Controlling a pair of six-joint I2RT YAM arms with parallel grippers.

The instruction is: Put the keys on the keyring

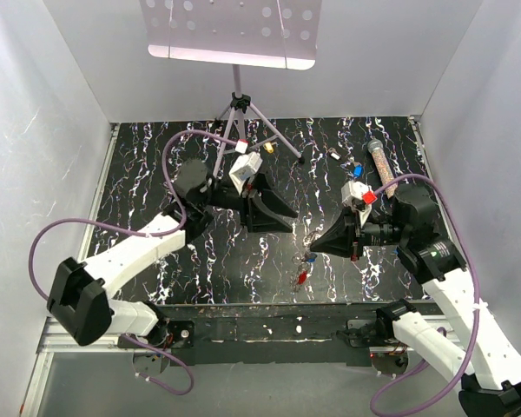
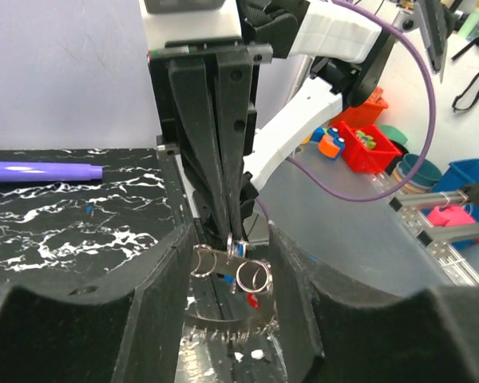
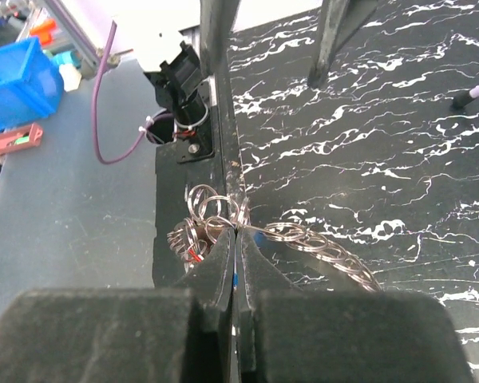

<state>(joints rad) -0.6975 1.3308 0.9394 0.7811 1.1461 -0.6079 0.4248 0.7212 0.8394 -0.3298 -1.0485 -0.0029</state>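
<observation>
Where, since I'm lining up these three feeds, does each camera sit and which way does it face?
Top external: above and behind the bases, looking down on the table; the left arm and right arm show.
Left wrist: on the left arm, looking past the open left gripper at the right gripper pinching the keyring.
Right wrist: on the right arm, looking over its own shut gripper down at the table's near edge.
Shared: both wrist views show the keyring and keys.

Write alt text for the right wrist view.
The right tool, shut, pinches the keyring, a silvery chain-like loop trailing right across the black marbled table. At its tip bunch small rings and a red-headed key, by the table's edge.
</observation>
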